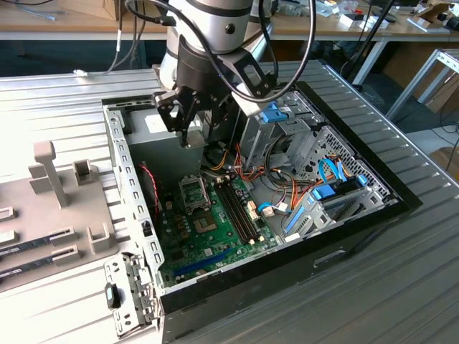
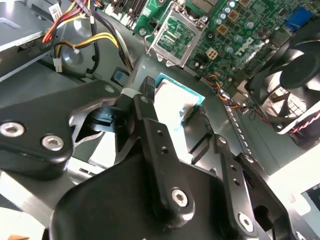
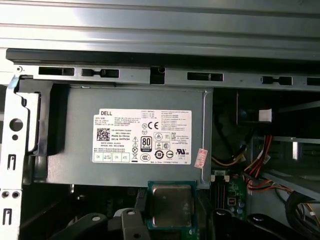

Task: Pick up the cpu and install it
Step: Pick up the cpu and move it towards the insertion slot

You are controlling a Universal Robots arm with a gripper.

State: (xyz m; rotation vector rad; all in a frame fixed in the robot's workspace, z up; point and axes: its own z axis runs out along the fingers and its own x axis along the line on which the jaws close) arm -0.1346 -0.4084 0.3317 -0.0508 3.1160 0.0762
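My gripper hangs inside the open computer case, above the back part of the green motherboard. It is shut on the cpu, a small square chip with a silvery top and green rim, held flat by its edges between the two black fingers. In the second wrist view the cpu is in the air a little short of the cpu socket. The socket stands open with its metal frame lifted, below and just in front of the gripper.
The grey power supply sits just behind the gripper. Bundled cables, a black fan, memory slots and the drive cage crowd the case. A grey fixture tray lies at the exterior view's left.
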